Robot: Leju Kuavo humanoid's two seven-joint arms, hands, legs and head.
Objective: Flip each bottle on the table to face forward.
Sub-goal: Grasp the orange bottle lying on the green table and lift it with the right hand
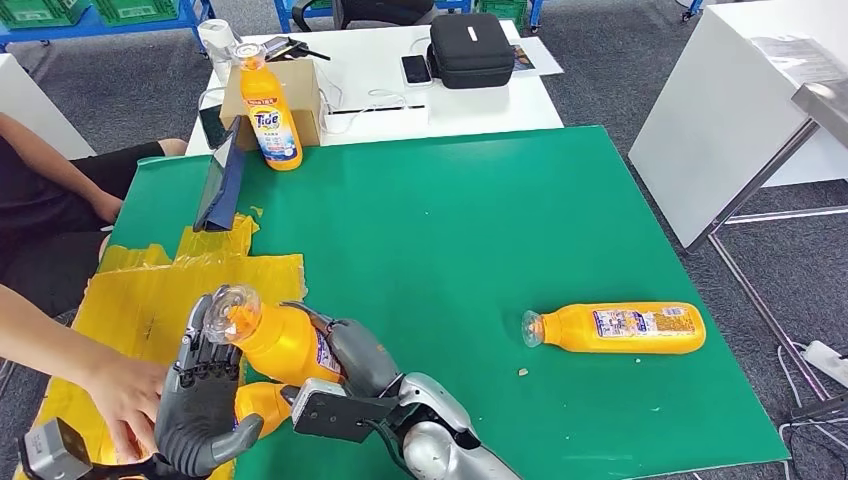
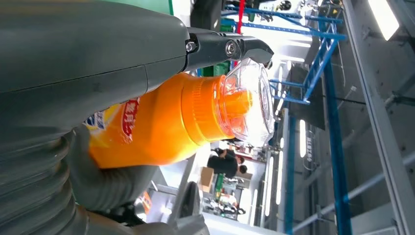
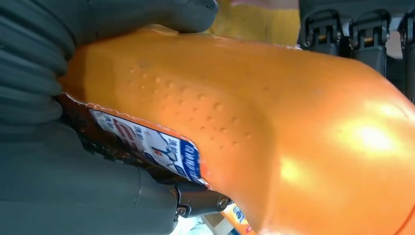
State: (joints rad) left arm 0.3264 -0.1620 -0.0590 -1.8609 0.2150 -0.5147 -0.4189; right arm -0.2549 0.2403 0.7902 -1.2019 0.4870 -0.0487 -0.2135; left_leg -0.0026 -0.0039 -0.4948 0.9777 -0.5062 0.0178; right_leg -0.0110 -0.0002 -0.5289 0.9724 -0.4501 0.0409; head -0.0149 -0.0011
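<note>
Orange bottles: one upright (image 1: 270, 115), one lying (image 1: 618, 328) on the green tabletop (image 1: 450, 230), one (image 1: 280, 345) gripped by the right hand's fingers.

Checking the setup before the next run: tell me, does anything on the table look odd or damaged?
Yes. Torn yellow sheeting lies crumpled across the green table's left side, and a small crumb sits near the lying bottle.
</note>
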